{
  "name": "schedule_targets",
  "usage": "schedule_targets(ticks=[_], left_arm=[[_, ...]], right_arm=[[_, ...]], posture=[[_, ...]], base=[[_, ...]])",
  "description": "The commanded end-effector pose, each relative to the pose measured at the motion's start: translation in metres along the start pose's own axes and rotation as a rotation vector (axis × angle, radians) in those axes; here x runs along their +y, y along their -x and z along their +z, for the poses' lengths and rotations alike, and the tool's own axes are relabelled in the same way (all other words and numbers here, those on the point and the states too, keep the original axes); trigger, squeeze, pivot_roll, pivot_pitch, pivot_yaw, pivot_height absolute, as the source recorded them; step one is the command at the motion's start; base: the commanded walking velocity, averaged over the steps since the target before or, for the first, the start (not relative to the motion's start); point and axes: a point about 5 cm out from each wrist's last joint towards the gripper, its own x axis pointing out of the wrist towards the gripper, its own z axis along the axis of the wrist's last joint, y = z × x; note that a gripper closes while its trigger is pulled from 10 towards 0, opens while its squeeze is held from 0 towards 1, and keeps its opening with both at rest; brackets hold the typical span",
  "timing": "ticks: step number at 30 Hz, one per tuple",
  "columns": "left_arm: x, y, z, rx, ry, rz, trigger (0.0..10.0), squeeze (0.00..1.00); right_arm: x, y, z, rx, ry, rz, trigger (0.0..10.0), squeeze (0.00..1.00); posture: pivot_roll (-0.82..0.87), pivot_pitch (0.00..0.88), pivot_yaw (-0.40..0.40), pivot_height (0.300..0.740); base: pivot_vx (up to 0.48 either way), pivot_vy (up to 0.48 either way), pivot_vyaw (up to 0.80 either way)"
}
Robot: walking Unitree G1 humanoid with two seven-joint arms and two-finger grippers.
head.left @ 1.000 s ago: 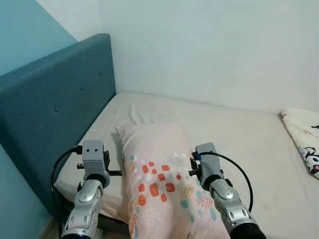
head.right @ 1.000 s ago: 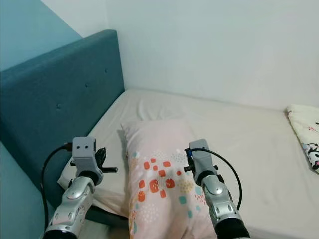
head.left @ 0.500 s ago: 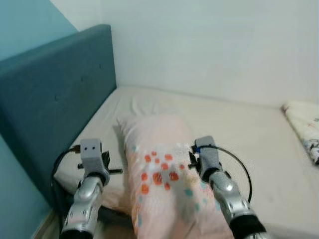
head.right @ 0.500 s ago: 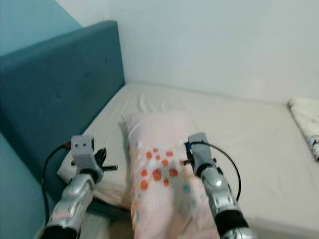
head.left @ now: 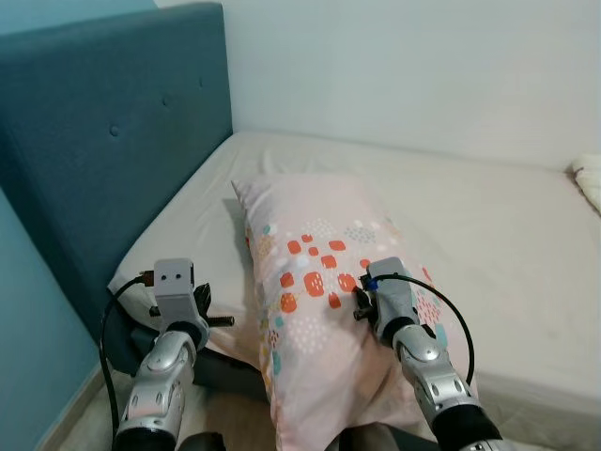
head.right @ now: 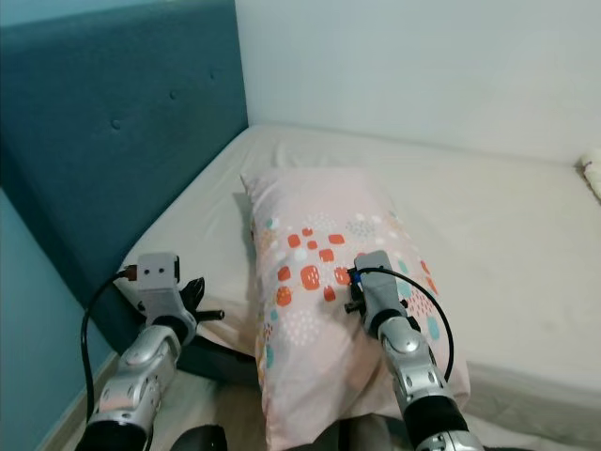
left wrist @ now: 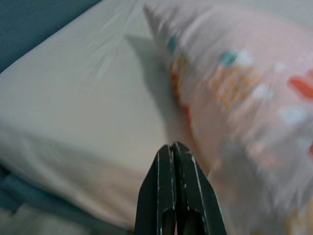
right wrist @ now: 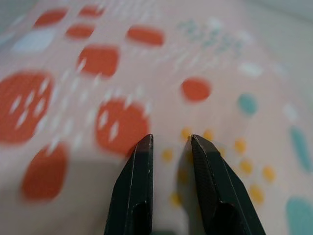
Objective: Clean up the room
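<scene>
A pink pillow [head.left: 319,282] with red, teal and yellow marks lies lengthwise on the bed [head.left: 488,225]. Its near end hangs over the bed's front edge. My right gripper [right wrist: 168,139] sits on top of the pillow's middle, its fingertips a little apart with flat fabric showing between them. My right wrist [head.left: 387,287] sits over the pillow's right half. My left gripper [left wrist: 172,147] is shut with nothing in it. It hovers by the pillow's left edge over the mattress corner, its fingers [head.left: 218,320] pointing forward along the pillow.
A teal padded headboard [head.left: 103,141] runs along the left side. A white wall [head.left: 423,66] closes the back. A patterned blanket edge [head.left: 590,174] shows at the far right. Floor [head.left: 66,423] lies below the bed's near corner.
The camera has shifted, so the bed and headboard sit differently in view. The pillow now spreads wider under my right gripper, which was at its right edge before. My left gripper stays beside it.
</scene>
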Motion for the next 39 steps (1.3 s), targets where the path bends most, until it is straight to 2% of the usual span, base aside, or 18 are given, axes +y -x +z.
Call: schedule_targets(ticks=[1,4,9,10,11,12,13,14,16,18,19,21,23,26,34,36,38,39], left_arm=[[0.003,-0.006,0.007,-0.009,0.044,-0.001,10.0,0.00],[0.004,-0.008,0.010,-0.017,0.058,-0.001,10.0,0.00],[0.009,-0.015,0.015,-0.017,0.129,0.014,10.0,0.00],[0.008,-0.017,0.015,-0.013,0.169,-0.005,10.0,0.27],[0.008,-0.017,0.015,-0.013,0.169,-0.005,10.0,0.27],[0.008,-0.019,0.015,-0.005,0.229,-0.024,10.0,1.00],[0.008,-0.020,0.015,0.000,0.272,-0.037,10.0,1.00],[0.007,-0.021,0.012,0.018,0.322,-0.062,10.0,1.00],[0.006,-0.021,0.011,0.029,0.350,-0.076,10.0,1.00],[0.003,-0.022,0.005,0.077,0.445,-0.150,10.0,1.00],[0.003,-0.022,0.005,0.077,0.445,-0.150,10.0,1.00],[-0.001,-0.022,-0.001,0.113,0.533,-0.221,10.0,1.00],[-0.004,-0.021,-0.006,0.142,0.574,-0.260,10.0,1.00],[-0.009,-0.017,-0.024,0.228,0.559,-0.341,10.0,1.00],[-0.019,-0.013,-0.037,0.272,0.616,-0.392,10.0,1.00],[-0.030,-0.017,-0.032,0.255,0.696,-0.425,10.0,1.00],[-0.030,-0.017,-0.032,0.255,0.696,-0.425,10.0,1.00],[-0.047,-0.021,-0.020,0.227,0.837,-0.498,10.0,1.00]], right_arm=[[-0.011,-0.005,0.012,-0.022,-0.017,-0.019,10.0,0.00],[-0.013,-0.007,0.016,-0.030,-0.015,-0.020,10.0,0.00],[-0.029,-0.015,0.030,-0.041,0.019,-0.058,10.0,0.00],[-0.036,-0.016,0.036,-0.056,0.007,-0.064,10.0,0.00],[-0.036,-0.016,0.036,-0.056,0.007,-0.064,10.0,0.00],[-0.044,-0.017,0.038,-0.044,-0.005,-0.077,10.0,0.84],[-0.049,-0.018,0.040,-0.035,-0.013,-0.086,10.0,0.84],[-0.056,-0.018,0.040,-0.014,-0.013,-0.090,10.0,1.00],[-0.059,-0.017,0.039,0.001,-0.011,-0.092,10.0,1.00],[-0.070,-0.015,0.039,0.022,-0.007,-0.083,10.0,1.00],[-0.070,-0.015,0.039,0.022,-0.007,-0.083,10.0,1.00],[-0.079,-0.012,0.039,0.034,-0.020,-0.085,10.0,1.00],[-0.084,-0.009,0.037,0.041,-0.044,-0.096,10.0,1.00],[-0.095,-0.002,0.031,0.055,-0.098,-0.116,10.0,1.00],[-0.092,0.013,0.013,0.089,-0.112,-0.094,10.0,1.00],[-0.087,0.018,0.005,0.110,-0.122,-0.075,10.0,1.00],[-0.087,0.018,0.005,0.110,-0.122,-0.075,10.0,1.00],[-0.079,0.020,-0.002,0.132,-0.131,-0.052,10.0,1.00]], posture=[[0.01,0.024,-0.054,0.580],[0.01,0.024,-0.054,0.580],[0.01,0.041,-0.059,0.580],[0.01,0.041,-0.059,0.580],[0.01,0.041,-0.059,0.580],[0.01,0.061,-0.064,0.580],[0.01,0.061,-0.064,0.580],[0.01,0.069,-0.066,0.580],[0.01,0.069,-0.066,0.580],[0.00,0.113,-0.068,0.580],[0.00,0.113,-0.068,0.580],[-0.01,0.127,-0.064,0.580],[-0.02,0.137,-0.058,0.580],[-0.03,0.154,-0.040,0.580],[-0.05,0.174,-0.022,0.580],[-0.06,0.179,-0.011,0.580],[-0.06,0.179,-0.011,0.580],[-0.07,0.182,-0.004,0.580]], base=[[0.000,0.000,0.00],[0.000,0.000,0.00],[0.000,0.000,0.00],[0.000,0.000,0.00],[0.000,0.000,0.00],[0.000,0.000,0.00],[0.000,0.000,0.00],[0.000,0.000,0.00],[0.000,0.000,0.00],[0.000,0.000,0.00],[0.000,0.000,0.00],[0.000,0.000,0.00],[0.000,0.000,0.00],[0.000,0.000,0.00],[0.000,0.000,0.00],[0.000,0.000,0.00],[0.000,0.000,0.00],[0.000,0.000,0.00]])
